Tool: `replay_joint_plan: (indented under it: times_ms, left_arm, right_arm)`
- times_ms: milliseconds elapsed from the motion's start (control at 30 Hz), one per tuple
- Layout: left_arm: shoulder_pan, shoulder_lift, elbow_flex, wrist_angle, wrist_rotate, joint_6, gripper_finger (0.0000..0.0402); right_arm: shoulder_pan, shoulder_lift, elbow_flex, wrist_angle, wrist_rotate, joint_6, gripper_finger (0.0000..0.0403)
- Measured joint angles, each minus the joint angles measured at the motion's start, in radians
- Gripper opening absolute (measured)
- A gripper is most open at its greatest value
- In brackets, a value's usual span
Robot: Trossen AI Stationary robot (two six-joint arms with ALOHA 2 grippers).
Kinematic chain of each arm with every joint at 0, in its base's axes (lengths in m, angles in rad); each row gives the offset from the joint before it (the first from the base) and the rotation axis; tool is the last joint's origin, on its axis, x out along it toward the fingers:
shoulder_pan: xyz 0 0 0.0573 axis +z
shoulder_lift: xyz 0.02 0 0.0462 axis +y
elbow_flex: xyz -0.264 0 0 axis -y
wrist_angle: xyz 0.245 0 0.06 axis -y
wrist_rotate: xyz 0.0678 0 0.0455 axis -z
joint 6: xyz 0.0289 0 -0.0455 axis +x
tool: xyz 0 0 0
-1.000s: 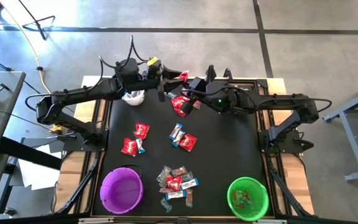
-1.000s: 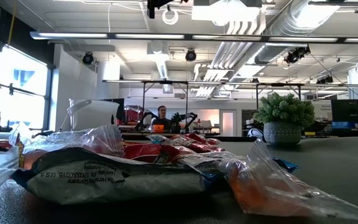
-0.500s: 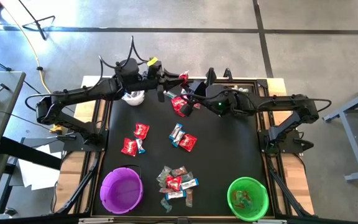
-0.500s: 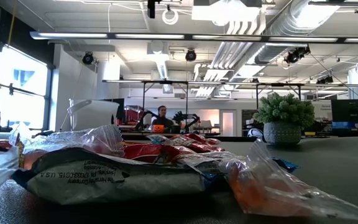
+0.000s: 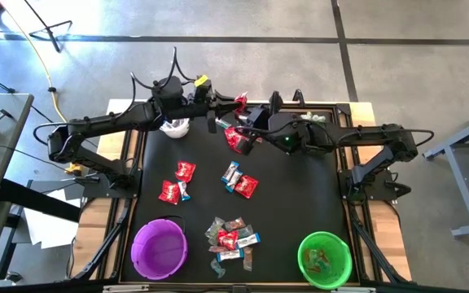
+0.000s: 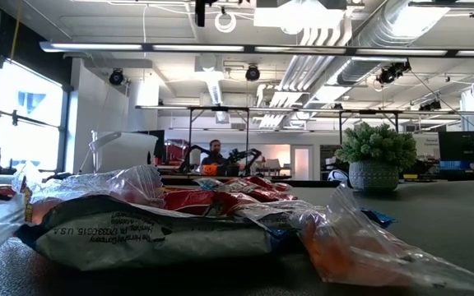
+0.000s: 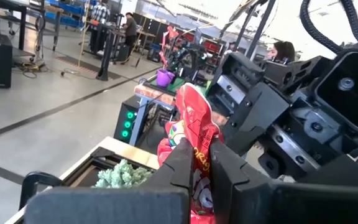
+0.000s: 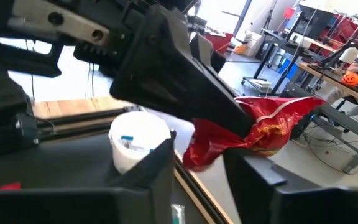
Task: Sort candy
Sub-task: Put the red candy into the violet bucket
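Two bowls sit at the table's near edge in the high view, a purple bowl (image 5: 159, 248) and a green bowl (image 5: 325, 259), with a loose pile of candy (image 5: 230, 237) on the black mat (image 5: 300, 195) between them and more red packets (image 5: 177, 183) scattered toward the middle. Only the low view shows that pile close up, as crinkled wrappers filling its foreground, with a spiky potted plant (image 6: 375, 154) and a seated person (image 6: 213, 153) in the room behind. At the far edge both arms reach inward and meet. The left gripper (image 5: 236, 101) is pinched tight on a red candy bag (image 7: 194, 127); the left wrist view shows its two fingers (image 7: 182, 162) pressed against the wrapper, which the overhead picture cannot resolve. The right gripper (image 5: 249, 122) faces it just beside the bag; the right wrist view shows its fingers (image 8: 160, 158) spread apart on either side of the red bag, not gripping it. That view alone reveals blue-wrapped sweets inside the white cup (image 8: 138, 144), which stands near the left arm's wrist
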Motion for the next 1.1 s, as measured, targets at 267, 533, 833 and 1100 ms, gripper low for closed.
replay_joint_plan:
  times_ms: [267, 533, 833, 1100]
  left_arm:
    - [0.018, -0.054, -0.002, -0.143, 0.004, 0.007, 0.0006]
    - [0.004, -0.214, -0.002, -0.485, 0.151, -0.079, 0.0006]
    - [-0.21, -0.366, -0.001, -1.152, 0.126, -0.474, 0.0012]
    - [-0.582, -0.356, -0.001, -1.288, -0.123, -0.893, 0.0014]
  right_arm:
    - [0.034, -0.057, 0.0, -0.23, 0.104, 0.164, 0.0194]
    - [0.08, -0.13, 0.0, -0.59, -0.047, 0.609, 0.0195]
    - [0.119, -0.131, -0.019, -1.023, -0.175, 0.937, 0.0195]
    - [0.16, -0.133, -0.019, -1.193, -0.17, 1.022, 0.0195]
